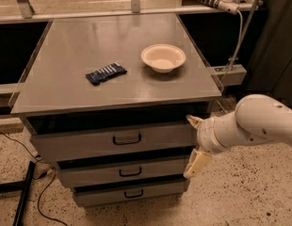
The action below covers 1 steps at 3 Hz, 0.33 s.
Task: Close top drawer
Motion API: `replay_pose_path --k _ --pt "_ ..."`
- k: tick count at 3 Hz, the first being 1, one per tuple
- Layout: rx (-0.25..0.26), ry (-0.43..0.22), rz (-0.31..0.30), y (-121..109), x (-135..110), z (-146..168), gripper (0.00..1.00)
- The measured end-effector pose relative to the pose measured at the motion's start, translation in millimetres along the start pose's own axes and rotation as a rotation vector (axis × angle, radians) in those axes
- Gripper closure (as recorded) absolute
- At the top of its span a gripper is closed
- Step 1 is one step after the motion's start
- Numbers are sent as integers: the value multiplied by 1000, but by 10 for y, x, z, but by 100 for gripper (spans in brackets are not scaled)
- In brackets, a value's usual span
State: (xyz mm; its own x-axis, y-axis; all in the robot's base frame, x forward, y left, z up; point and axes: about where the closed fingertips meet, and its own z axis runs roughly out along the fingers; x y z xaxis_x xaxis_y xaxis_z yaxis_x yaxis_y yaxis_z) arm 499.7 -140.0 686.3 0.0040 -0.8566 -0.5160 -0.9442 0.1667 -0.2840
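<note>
My claw (pixel 194 142), spread wide, sits at the right end of the top drawer (pixel 89 145), which juts out below the worktop (pixel 66 88), so next I should push it straight in.

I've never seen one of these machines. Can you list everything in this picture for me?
Cabinet: one, grey, centre.
Top drawer: one, grey, partly open under the cabinet top.
Lower drawers: two, grey, beneath it.
Bowl: one, cream, on the cabinet top, right.
Packet: one, dark blue, left of the bowl.
Arm: one, white, right.
End effector: one, cream, open, at the top drawer's right end.
</note>
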Motion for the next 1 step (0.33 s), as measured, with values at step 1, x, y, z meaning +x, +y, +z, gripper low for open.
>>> replay_pose_path --k 1 --pt "0 0 0 0 0 0 0"
